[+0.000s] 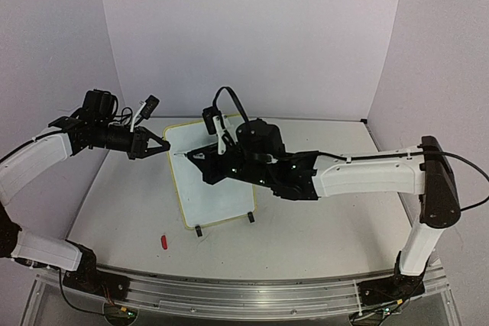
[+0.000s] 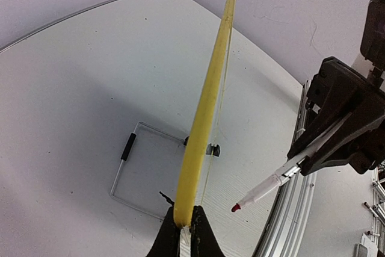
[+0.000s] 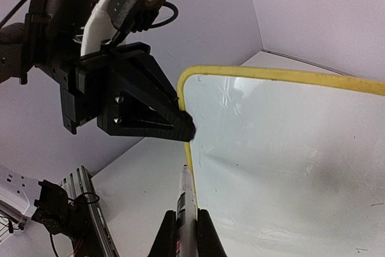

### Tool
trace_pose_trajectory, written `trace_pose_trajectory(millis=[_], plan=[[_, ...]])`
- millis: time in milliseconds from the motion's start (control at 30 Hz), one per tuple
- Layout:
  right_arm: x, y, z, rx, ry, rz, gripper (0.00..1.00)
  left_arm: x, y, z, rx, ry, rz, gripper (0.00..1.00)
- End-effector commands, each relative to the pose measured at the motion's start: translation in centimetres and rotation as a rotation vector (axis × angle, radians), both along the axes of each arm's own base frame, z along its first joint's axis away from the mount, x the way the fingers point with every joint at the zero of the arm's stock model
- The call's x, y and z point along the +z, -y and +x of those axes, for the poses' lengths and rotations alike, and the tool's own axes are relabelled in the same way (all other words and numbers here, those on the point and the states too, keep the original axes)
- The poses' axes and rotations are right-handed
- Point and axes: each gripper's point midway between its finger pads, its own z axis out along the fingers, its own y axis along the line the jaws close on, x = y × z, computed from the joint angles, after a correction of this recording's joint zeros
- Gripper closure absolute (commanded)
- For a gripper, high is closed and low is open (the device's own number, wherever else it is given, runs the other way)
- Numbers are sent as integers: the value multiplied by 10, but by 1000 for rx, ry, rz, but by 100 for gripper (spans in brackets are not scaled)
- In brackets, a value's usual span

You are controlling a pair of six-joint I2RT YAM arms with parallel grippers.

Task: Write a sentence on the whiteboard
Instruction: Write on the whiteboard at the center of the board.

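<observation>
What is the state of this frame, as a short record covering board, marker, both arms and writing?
whiteboard: propped up on the table, yellow rim
left fingers: shut on the whiteboard's left rim
right fingers: shut on the marker
marker tip: uncapped, red, near the whiteboard's upper left; contact unclear
writing: none visible
loose item: small red piece lying on the table, near side

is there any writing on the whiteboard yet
No, in the right wrist view the whiteboard shows a blank white face, and the marker sits down by its yellow rim.
</observation>
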Motion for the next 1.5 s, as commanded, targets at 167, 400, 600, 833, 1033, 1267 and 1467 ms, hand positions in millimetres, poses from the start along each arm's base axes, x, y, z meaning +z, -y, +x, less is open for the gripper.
trace_pose_trajectory(millis=[167, 400, 600, 833, 1033, 1267, 1467], plan=[[53, -3, 14, -68, 117, 71, 100, -12, -9, 6, 49, 7, 61, 100], [52, -14, 19, -66, 132, 60, 100, -13, -8, 6, 47, 3, 61, 100], [48, -19, 23, -73, 136, 43, 100, -13, -8, 6, 44, 1, 60, 100], [39, -12, 36, -159, 142, 14, 100, -14, -7, 5, 40, -3, 58, 100], [28, -7, 42, -201, 142, -19, 100, -13, -7, 4, 33, -2, 54, 100], [10, -3, 42, -211, 121, -57, 100, -13, -6, 4, 29, -1, 53, 100], [-14, -1, 39, -202, 76, -87, 100, -13, -6, 3, 26, 0, 51, 100]])
